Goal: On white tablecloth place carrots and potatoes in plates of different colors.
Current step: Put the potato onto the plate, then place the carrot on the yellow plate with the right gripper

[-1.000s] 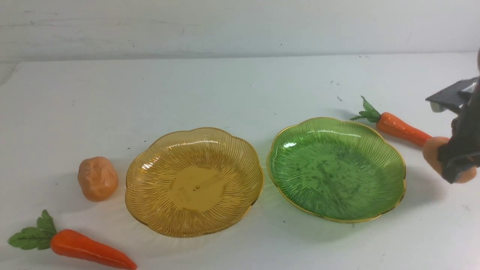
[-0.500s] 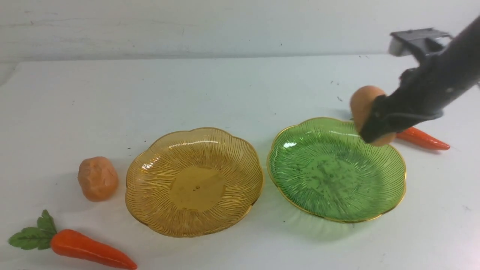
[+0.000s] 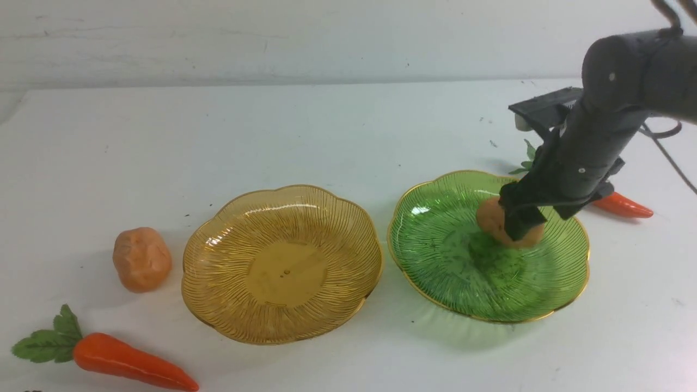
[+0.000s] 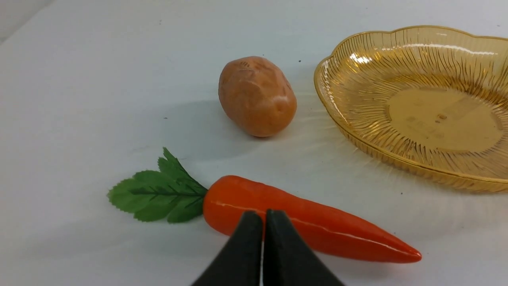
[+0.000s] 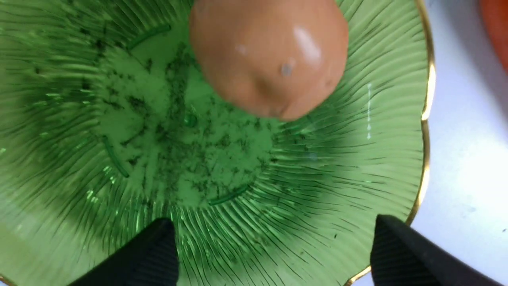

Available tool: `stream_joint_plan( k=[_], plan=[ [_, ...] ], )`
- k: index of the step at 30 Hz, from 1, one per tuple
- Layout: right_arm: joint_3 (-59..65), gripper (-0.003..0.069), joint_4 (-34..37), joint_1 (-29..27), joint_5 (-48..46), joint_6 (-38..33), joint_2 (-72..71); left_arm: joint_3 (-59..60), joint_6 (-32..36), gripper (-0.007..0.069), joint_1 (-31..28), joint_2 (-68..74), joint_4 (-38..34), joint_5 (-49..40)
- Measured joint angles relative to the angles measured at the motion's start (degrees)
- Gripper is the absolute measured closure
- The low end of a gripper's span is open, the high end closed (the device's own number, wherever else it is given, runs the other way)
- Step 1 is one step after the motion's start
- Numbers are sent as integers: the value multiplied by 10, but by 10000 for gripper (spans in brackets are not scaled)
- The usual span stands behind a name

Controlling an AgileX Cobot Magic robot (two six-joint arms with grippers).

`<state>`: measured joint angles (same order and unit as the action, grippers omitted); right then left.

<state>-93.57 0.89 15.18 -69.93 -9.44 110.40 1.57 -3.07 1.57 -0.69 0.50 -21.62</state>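
Note:
One potato [image 3: 491, 216] [image 5: 270, 55] lies inside the green plate [image 3: 435, 283] [image 5: 99, 119], on its far right part. My right gripper [image 3: 517, 220] [image 5: 274, 238] hangs just over it, open, with the potato beyond its spread fingertips. A carrot [image 3: 621, 205] lies behind that plate, mostly hidden by the arm. The amber plate [image 3: 228, 305] [image 4: 357, 79] holds nothing. To its left sit a second potato [image 3: 141, 259] [image 4: 257, 95] and a second carrot [image 3: 125, 362] [image 4: 317, 226]. My left gripper [image 4: 264, 216] is shut and empty, well short of that carrot. All rest on the white tablecloth [image 3: 326, 136].
A pale wall [image 3: 326, 38] runs along the back edge of the table. The right arm's dark body [image 3: 599, 125] and a cable [image 3: 675, 158] reach in from the upper right, above the carrot there.
My right gripper carried the potato from the table's right side up and over the green plate, came down, and spread its jaws. The potato now lies in the plate. The left side is unchanged.

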Motion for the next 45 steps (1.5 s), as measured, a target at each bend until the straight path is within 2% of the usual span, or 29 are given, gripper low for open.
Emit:
stream_joint_plan(
  k=[2,5,8,9,11,13,16,19,21,28,33,36,38,39,41,45],
  plan=[
    [-15,152,-5,0,-3,-11,0,0,0,628,0,0,0,0],
    [-41,289,-23,-5,-5,-41,0,0,0,628,0,0,0,0],
    [-57,505,-44,-22,-2,-76,5,0,0,628,0,0,0,0],
    [-59,547,-51,-29,1,-79,8,0,0,628,0,0,0,0],
    [-61,620,-64,-49,19,-85,21,0,0,628,0,0,0,0],
    [-62,648,-70,-69,31,-86,33,0,0,628,0,0,0,0],
    [-62,650,-70,-98,58,-91,59,0,0,628,0,0,0,0],
    [-62,614,-64,-117,76,-96,83,0,0,628,0,0,0,0],
    [-62,545,-60,-128,93,-101,103,0,0,628,0,0,0,0],
    [-62,228,-68,-133,156,-106,162,0,0,628,0,0,0,0],
    [-62,86,-85,-133,187,-106,189,0,0,628,0,0,0,0],
    [-64,94,-88,-133,186,-106,193,0,0,628,0,0,0,0],
    [-66,157,-86,-133,178,-106,194,0,0,628,0,0,0,0],
    [-67,225,-86,-133,172,-106,194,0,0,628,0,0,0,0],
    [-68,408,-100,-133,149,-108,194,0,0,628,0,0,0,0],
    [-114,398,-126,-133,63,-94,179,0,0,628,0,0,0,0]
  ],
)
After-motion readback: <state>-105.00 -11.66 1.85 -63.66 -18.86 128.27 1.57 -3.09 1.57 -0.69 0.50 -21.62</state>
